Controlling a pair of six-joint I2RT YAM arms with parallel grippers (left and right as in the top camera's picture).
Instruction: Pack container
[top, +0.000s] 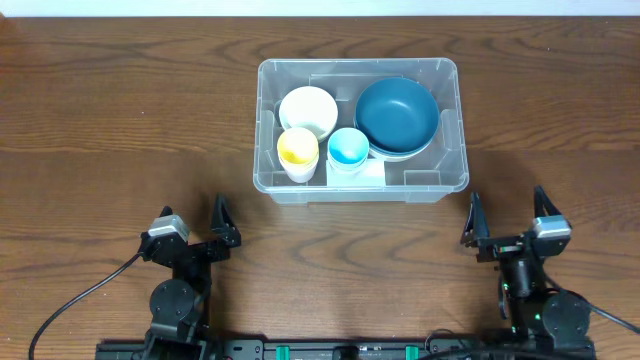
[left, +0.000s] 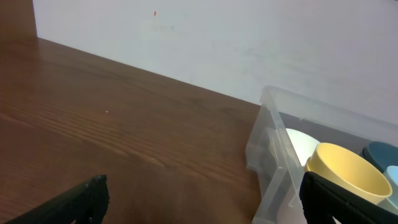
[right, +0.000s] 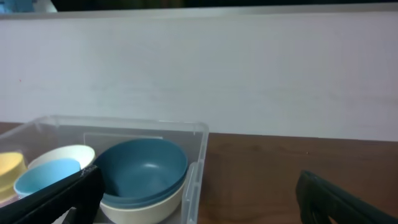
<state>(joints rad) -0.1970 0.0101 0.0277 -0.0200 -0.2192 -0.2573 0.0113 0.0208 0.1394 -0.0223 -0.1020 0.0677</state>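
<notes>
Overhead: container (top: 263, 130) on table (top: 100, 100), holding white bowl (top: 307, 108), blue bowl (top: 397, 115), yellow cup (top: 297, 148) and blue cup (top: 348, 148). Left gripper (top: 192, 210) and right gripper (top: 507, 205) near its front, jaws spread, empty.
Left wrist: container wall at right.
Right wrist: container at left, blue bowl inside.

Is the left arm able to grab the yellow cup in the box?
Probably yes. The left gripper is open, nothing stands between it and the container, which has no lid, and the yellow cup stands uncovered in its near left corner.
</notes>
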